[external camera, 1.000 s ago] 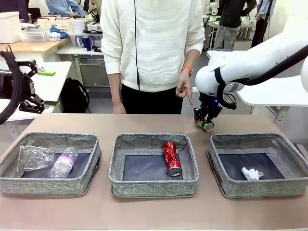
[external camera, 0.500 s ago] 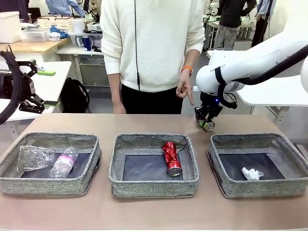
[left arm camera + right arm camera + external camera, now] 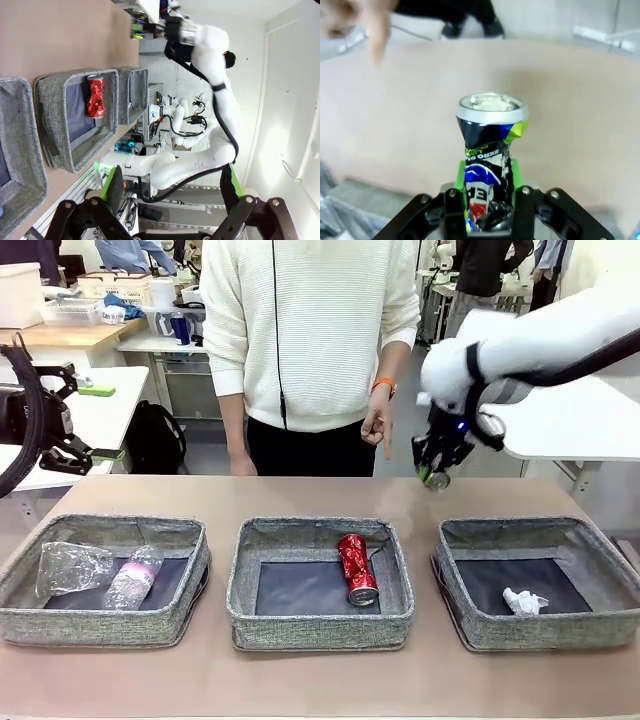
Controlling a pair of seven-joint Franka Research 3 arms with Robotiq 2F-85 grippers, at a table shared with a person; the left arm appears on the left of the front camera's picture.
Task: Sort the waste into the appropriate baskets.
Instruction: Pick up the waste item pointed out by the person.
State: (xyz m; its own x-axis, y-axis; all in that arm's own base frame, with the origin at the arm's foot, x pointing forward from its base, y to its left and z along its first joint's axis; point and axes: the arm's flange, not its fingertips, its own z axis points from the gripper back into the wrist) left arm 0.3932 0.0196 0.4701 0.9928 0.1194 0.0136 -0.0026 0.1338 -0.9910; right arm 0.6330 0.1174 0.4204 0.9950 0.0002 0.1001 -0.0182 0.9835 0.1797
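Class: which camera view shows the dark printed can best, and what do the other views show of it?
The right wrist view: the dark can is close up, crumpled, clamped between the right gripper's jaws. The front view shows it small above the table. In the left wrist view it cannot be made out.

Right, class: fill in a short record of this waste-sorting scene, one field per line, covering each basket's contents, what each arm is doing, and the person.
Left basket: clear plastic cup and small plastic bottle with pink label
Middle basket: red can, lying down
Right basket: white paper wad
Right gripper: shut on a crumpled dark printed can, held above the table behind the right basket
Left gripper: open, holding nothing
Person's hand: finger pointing downward, beside the right gripper
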